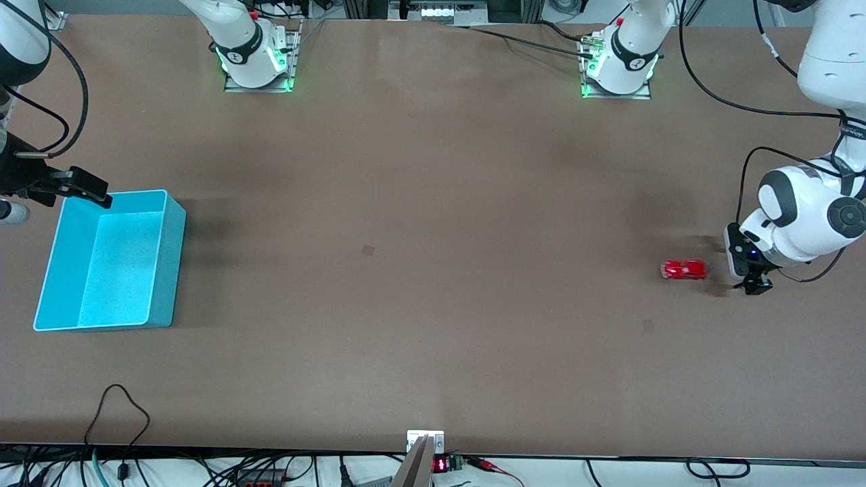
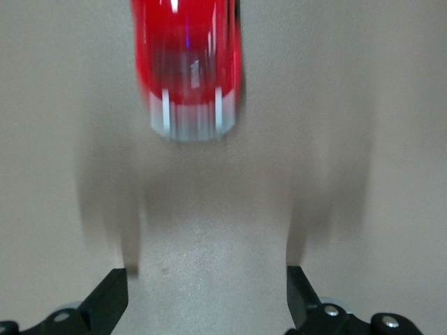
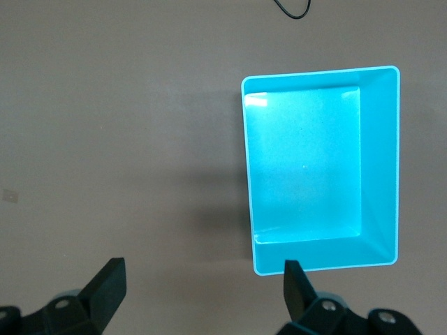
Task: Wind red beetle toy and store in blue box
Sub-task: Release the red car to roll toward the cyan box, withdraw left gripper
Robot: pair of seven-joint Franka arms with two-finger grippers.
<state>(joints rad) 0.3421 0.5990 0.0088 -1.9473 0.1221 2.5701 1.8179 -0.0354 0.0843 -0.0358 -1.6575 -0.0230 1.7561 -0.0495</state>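
Note:
The red beetle toy [image 1: 685,270] stands on the table near the left arm's end. In the left wrist view the red beetle toy [image 2: 188,66] is streaked with blur, its silver-white end toward my fingers. My left gripper [image 1: 731,277] [image 2: 206,293] is low beside the toy, open, with only bare table between its fingers. The blue box [image 1: 172,264] sits at the right arm's end with nothing in it. Over the box's rim farthest from the front camera hangs my right gripper [image 1: 95,191] [image 3: 202,289], open and holding nothing; the blue box [image 3: 380,167] fills much of its wrist view.
The two arm bases [image 1: 257,61] [image 1: 619,64] stand along the table edge farthest from the front camera. A black cable loop [image 1: 122,406] lies near the table's front edge, with more wiring below it. A small dark mark [image 1: 368,250] shows mid-table.

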